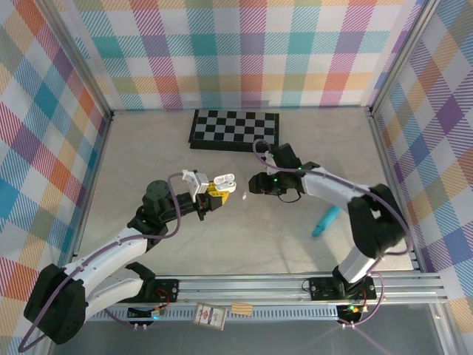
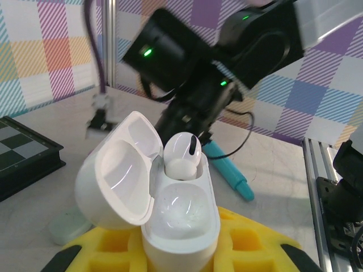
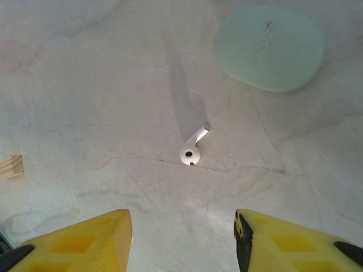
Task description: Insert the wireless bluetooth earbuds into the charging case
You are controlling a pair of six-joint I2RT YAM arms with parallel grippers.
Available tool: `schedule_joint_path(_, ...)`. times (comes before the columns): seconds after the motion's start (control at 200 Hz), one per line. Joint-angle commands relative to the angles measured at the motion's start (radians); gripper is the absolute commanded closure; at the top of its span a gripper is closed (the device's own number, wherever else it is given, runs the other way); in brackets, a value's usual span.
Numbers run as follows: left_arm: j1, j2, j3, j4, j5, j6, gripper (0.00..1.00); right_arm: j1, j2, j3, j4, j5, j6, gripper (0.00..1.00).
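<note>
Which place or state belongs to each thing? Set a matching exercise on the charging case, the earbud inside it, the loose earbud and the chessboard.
Things:
1. charging case
2. seated earbud
3. loose earbud
4. chessboard

Places or states:
A. lying on the bare table ahead of the open right claw
B. at the far end of the table
C. lid open, gripped by the left claw
D. standing in a socket of the case

Pairs: 1-C, 2-D, 3-A, 4-B

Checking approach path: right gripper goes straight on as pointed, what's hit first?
Probably the loose white earbud lying on the table, roughly centred ahead of the right gripper, jaws open; depth is unclear.
</note>
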Motion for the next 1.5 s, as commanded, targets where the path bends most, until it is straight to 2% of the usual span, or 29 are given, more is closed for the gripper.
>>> schedule_joint_path(0.0, 0.007, -0.019, -0.010, 0.000, 0.014, 0.007, 1.00, 0.018, 0.109, 0.106, -0.010, -0.107, 0.011, 0.50)
schedule_joint_path(0.2, 0.006, -0.016, -0.009, 0.002, 0.028, 0.008, 1.00, 0.043, 0.271, 0.248, -0.034, -0.136, -0.066, 0.49)
schedule_joint_path(0.42, 0.007, -0.012, -0.003, 0.001, 0.031, 0.008, 1.00, 0.051, 0.395, 0.382, -0.130, -0.111, -0.168, 0.47)
schedule_joint_path(0.61, 0.006, 0.004, 0.001, 0.009, 0.037, 0.009, 1.00, 0.058, 0.440, 0.405, -0.201, -0.078, -0.241, 0.45)
schedule_joint_path(0.78, 0.006, 0.024, 0.011, 0.021, 0.046, 0.008, 1.00, 0.088, 0.421, 0.383, -0.255, -0.028, -0.279, 0.44)
schedule_joint_path(1.305, 0.006, 0.019, 0.019, 0.021, 0.048, 0.012, 1.00, 0.125, 0.213, 0.177, -0.268, -0.019, -0.259, 0.47)
schedule_joint_path(1.495, 0.006, 0.006, 0.002, 0.038, 0.017, 0.016, 1.00, 0.132, 0.179, 0.207, -0.314, 0.090, -0.260, 0.47)
